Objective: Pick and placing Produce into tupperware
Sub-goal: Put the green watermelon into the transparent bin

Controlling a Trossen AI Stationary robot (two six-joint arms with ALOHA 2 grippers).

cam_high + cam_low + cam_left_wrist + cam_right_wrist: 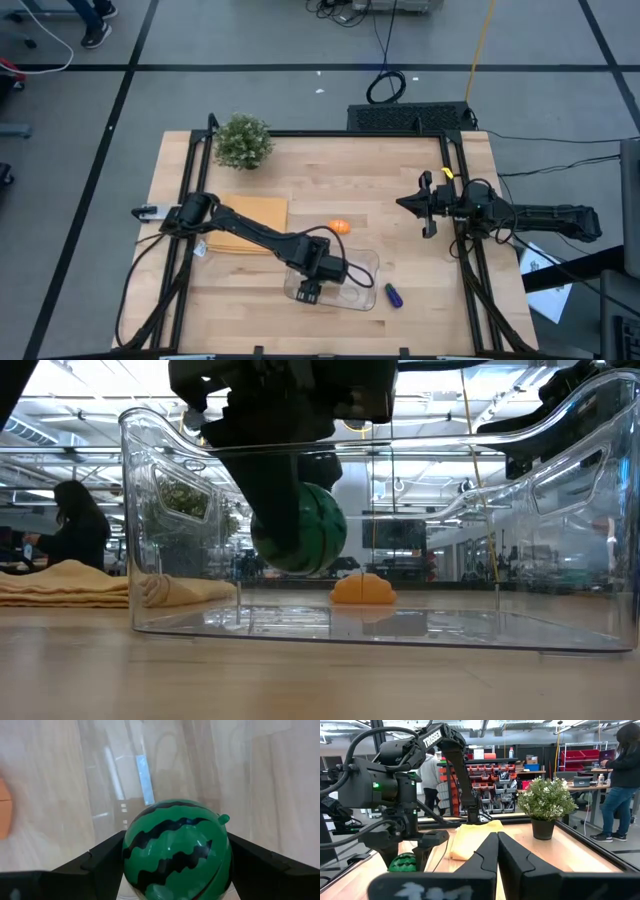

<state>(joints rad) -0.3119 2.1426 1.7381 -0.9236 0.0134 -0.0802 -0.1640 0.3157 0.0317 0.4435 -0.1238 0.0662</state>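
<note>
A green striped ball [177, 850], painted like a tiny watermelon, is clamped between the two dark fingers [100, 862] of the left gripper [310, 291]. From table height the ball [300, 528] hangs inside the clear tupperware [180, 460], above its floor and not touching it. Seen from overhead, the tupperware [365, 262] sits toward the near edge of the wooden table [350, 180], a little left of centre, with the left arm reaching into it from the table's left side.

The orange oval [340, 227] lies on the bare wood just beyond the container's far edge — outside it. Through the clear walls it shows as a small orange mound [363, 589]. The blue-purple elongated piece [393, 296] lies on the table just beside the container's right end, also outside.

A folded tan cloth [250, 222] lies flat under the left arm, to the left of the container. A leafy potted plant [243, 141] stands at the far left corner of the table.

The right gripper [428, 206] waits near the table's right edge, well apart from the container, its fingers [487, 852] pressed together with nothing between them.

In the room beyond — a person [621, 785] stands at a bench.
</note>
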